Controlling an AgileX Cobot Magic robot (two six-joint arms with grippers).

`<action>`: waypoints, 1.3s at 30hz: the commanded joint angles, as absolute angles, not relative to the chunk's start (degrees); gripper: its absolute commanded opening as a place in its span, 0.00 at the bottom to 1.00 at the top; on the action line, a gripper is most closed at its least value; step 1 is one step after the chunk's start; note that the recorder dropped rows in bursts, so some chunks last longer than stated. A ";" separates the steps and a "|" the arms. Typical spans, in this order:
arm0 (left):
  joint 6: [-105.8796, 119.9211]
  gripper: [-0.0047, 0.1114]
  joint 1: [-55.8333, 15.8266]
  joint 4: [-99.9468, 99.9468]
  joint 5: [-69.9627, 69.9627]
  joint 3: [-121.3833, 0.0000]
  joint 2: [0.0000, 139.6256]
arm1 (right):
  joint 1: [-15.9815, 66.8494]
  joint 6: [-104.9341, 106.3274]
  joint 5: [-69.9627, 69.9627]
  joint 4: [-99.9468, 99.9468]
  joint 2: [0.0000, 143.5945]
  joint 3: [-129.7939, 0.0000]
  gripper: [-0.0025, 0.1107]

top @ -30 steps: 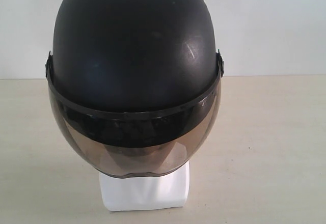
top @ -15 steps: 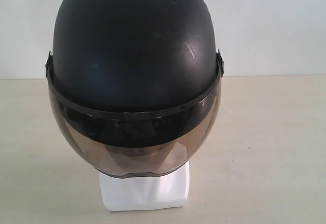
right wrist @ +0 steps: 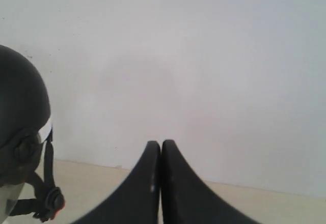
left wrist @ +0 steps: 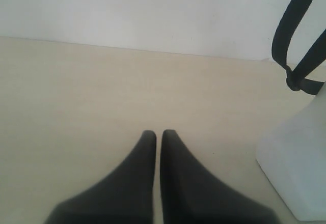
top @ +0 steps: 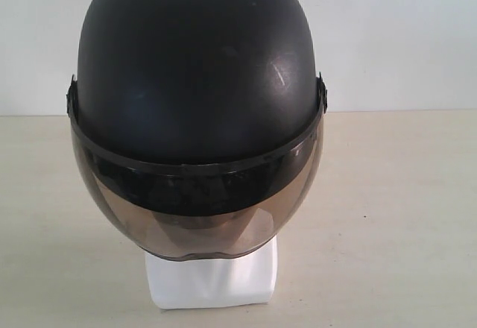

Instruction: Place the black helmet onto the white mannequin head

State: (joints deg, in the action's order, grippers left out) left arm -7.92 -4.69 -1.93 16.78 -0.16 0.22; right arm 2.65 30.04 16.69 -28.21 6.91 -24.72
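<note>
The black helmet (top: 195,67) sits on the white mannequin head, its smoky visor (top: 197,216) down over the face. Only the head's white block base (top: 211,282) shows under it in the exterior view; no gripper appears there. In the left wrist view my left gripper (left wrist: 158,133) is shut and empty above the table, apart from the white base (left wrist: 297,160) and the hanging black chin strap (left wrist: 298,40). In the right wrist view my right gripper (right wrist: 161,144) is shut and empty, with the helmet's side (right wrist: 20,112) and its strap buckle (right wrist: 51,201) off to one edge.
A beige tabletop (top: 395,216) spreads around the mannequin base, and a plain white wall (top: 402,37) stands behind it. Nothing else lies on the table in any view.
</note>
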 commanded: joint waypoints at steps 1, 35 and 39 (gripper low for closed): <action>-7.78 0.08 -5.23 -2.32 16.93 0.00 0.00 | 2.30 29.93 5.87 -30.37 6.74 -18.87 0.02; -7.78 0.08 -5.23 -2.32 16.93 0.00 0.00 | 2.30 0.00 15.03 3.59 6.42 0.00 0.02; -7.78 0.08 -5.23 -2.32 16.93 0.00 0.00 | 2.30 0.00 15.12 3.59 6.42 0.00 0.02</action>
State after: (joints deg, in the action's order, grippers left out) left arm -7.92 -4.69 -1.93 16.89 -0.16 0.22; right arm 2.65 0.00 14.73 2.99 6.55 0.03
